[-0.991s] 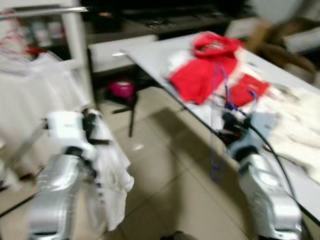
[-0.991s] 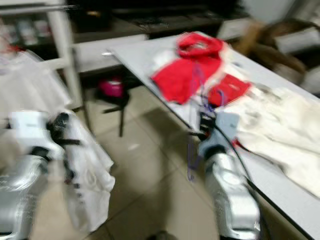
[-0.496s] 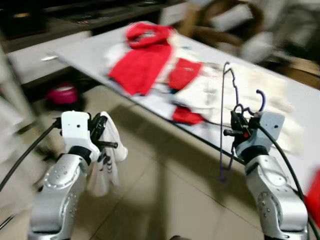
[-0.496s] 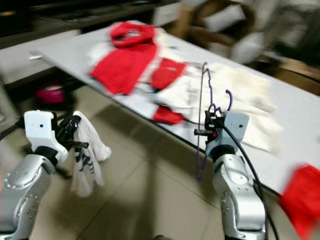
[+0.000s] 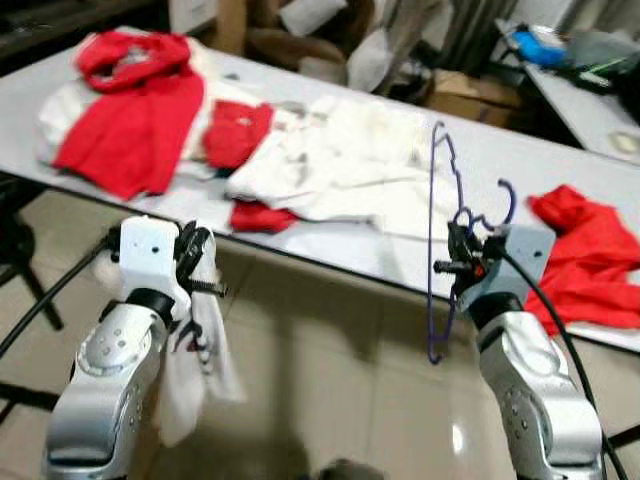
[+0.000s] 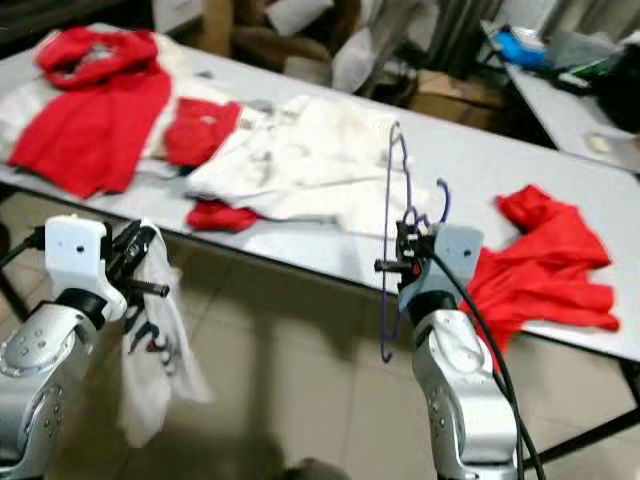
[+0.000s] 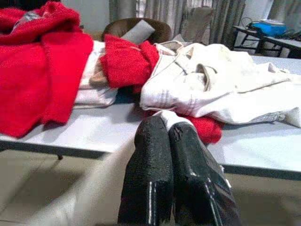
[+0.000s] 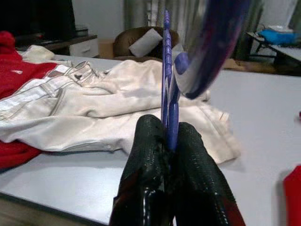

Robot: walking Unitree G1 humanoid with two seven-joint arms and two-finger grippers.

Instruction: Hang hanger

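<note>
A thin purple hanger [image 5: 438, 240] stands upright in front of the white table, its hook [image 5: 506, 200] by my wrist. My right gripper [image 5: 457, 258] is shut on the hanger; in the right wrist view its fingers [image 8: 150, 160] pinch the purple wire [image 8: 167, 75]. My left gripper [image 5: 197, 262] is shut on a white garment [image 5: 195, 370] that hangs down toward the floor. In the left wrist view the black fingers [image 7: 150, 174] press together with white cloth [image 7: 171, 117] at their tips.
A long white table [image 5: 540, 160] runs across in front of me with red clothes [image 5: 130, 110], a cream jacket [image 5: 330, 160] and another red garment [image 5: 590, 260] on it. Tiled floor [image 5: 330, 380] lies between me and the table. Chairs and a second table [image 5: 590, 100] stand behind.
The camera has swung right along the table; a red garment at the right has come into view. Both grippers keep their hold on the hanger and the white garment.
</note>
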